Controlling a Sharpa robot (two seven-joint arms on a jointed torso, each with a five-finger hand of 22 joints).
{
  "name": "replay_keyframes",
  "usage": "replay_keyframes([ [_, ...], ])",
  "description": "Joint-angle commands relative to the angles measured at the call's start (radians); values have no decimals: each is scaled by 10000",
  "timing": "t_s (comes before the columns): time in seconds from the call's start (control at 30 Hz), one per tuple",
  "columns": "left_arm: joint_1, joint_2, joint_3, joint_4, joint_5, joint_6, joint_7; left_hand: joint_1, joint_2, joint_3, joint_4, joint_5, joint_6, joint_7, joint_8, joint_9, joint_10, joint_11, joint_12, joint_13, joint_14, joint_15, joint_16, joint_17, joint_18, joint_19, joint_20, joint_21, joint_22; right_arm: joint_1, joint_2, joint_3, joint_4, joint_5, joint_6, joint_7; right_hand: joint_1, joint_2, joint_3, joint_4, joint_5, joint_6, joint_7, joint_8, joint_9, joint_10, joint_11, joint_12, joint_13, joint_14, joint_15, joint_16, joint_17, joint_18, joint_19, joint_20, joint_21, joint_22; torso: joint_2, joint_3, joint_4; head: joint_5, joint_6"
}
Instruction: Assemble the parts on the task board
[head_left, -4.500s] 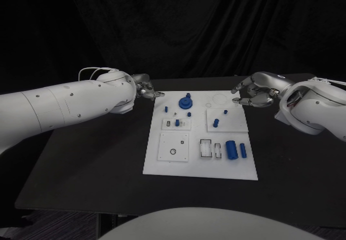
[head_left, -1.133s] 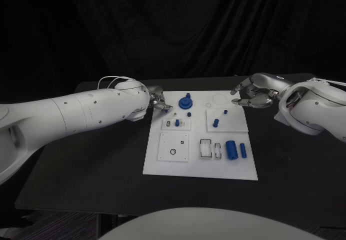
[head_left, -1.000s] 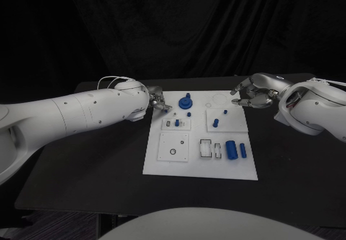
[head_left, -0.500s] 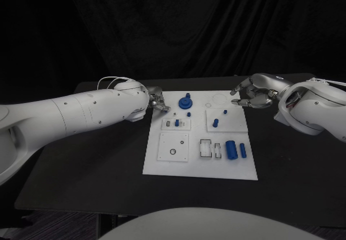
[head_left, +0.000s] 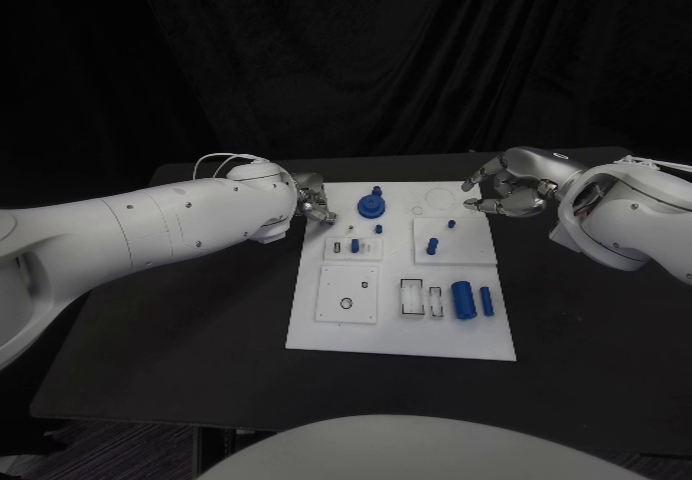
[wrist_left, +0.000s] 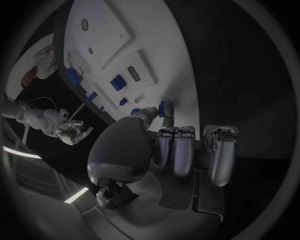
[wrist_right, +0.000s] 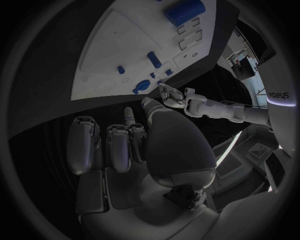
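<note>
I see left hand (head_left: 315, 207) pinching small blue part (wrist_left: 165, 108) over task board (head_left: 397, 335) far-left corner; slip drops it. Right hand (head_left: 505, 190) curled, empty.

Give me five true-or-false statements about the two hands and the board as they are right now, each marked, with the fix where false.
1. The left hand pinches a small blue part at the task board's edge. True.
2. The right hand rests flat on the board's middle. False: it hovers at the board's far right corner.
3. A large blue cylinder lies on the board. True.
4. The right hand holds a blue part. False: nothing shows in its fingers.
5. The table is white. False: black.
</note>
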Motion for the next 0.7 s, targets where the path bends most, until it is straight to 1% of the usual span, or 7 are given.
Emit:
replay_keyframes([
  [0.03, -25, -82, 6, 136, -63, -95, 212, 7, -107, 101, -16, 67, 45, -62, -23, 18, 1057, -14, 26, 2619, 1057, 21, 26, 2634, -64, 1054, 14, 41, 2635, -22, -24, 11, 7, -15, 39, -152, 13, 95, 32, 19, 15, 77, -24, -3, -12, 1, 49, -32, 1174, 799, 96, -35, 1458, 72, 205, 48, -63, 2014, 3, -3, -1, 13, -2],
  [0.23, -25, -301, 6, 449, -63, -312, 332, -33, -177, 280, -60, 109, 79, -71, -2, 51, 1057, -21, 26, 2619, 1057, 16, 26, 2634, -64, 1054, 11, 41, 2635, -22, -45, 11, 8, -15, 38, -174, 13, 95, 32, 19, 15, 77, -24, -3, -12, 1, 49, -32, 1174, 799, 96, -35, 1458, 72, 205, 48, -63, 2014, 2, 0, -1, 0, -2],
  [0.3, -25, -368, 6, 548, -63, -396, 369, -24, -257, 480, -156, 149, 99, -84, 23, 94, 1057, -33, 26, 2619, 1057, 8, 26, 2634, -64, 1054, 3, 41, 2635, -22, -46, 11, 4, -15, 40, -179, 13, 95, 32, 19, 15, 77, -24, -3, -12, 1, 49, -32, 1174, 799, 96, -35, 1458, 72, 205, 48, -63, 2014, 2, 0, 0, -14, -2],
  [0.47, -25, -659, 6, 968, -63, -621, 346, -33, -325, 622, -226, 154, 127, -90, 51, 132, 1057, -41, 26, 2619, 1057, -1, 26, 2634, -64, 1054, -2, 41, 2635, -22, -60, 11, 3, -15, 64, -191, 13, 95, 32, 19, 15, 77, -24, -3, -12, 1, 49, -32, 1174, 799, 96, -35, 1458, 72, 205, 48, -63, 2014, 0, 3, 1, -36, -2],
  [0.5, -24, -803, 6, 1173, -63, -739, 329, -51, -351, 669, -242, 151, 145, -94, 65, 147, 1057, -45, 26, 2619, 1057, -3, 26, 2634, -64, 1054, -5, 41, 2635, -22, -74, 11, 4, -15, 73, -200, 18, 103, 38, 14, 16, 81, -24, -4, -16, 1, 48, -36, 1169, 796, 96, -44, 1447, 74, 201, 49, -73, 2012, 0, 1, 0, -34, -2],
  [0.67, -24, -1253, 6, 1824, -63, -1302, 298, -74, -395, 781, -283, 173, 175, -106, 94, 180, 1057, -54, 26, 2619, 1057, -9, 26, 2634, -64, 1054, -10, 41, 2635, -24, -104, 11, -5, -15, 87, -217, 20, 105, 39, 13, 16, 83, -24, -3, -16, -11, 48, -55, 1151, 796, 96, -46, 1445, 76, 199, 49, -80, 2010, 2, -2, -3, -15, -2],
  [0.7, -24, -1359, 6, 1980, -63, -1453, 290, -77, -440, 883, -334, 199, 191, -118, 116, 210, 1057, -64, 26, 2619, 1057, -17, 26, 2634, -64, 1054, -17, 41, 2635, -25, -108, 11, -6, -15, 91, -219, 20, 105, 39, 13, 16, 83, -24, -3, -16, -11, 48, -55, 1151, 796, 96, -46, 1445, 76, 199, 49, -80, 2010, 4, 0, -1, -15, -2],
])
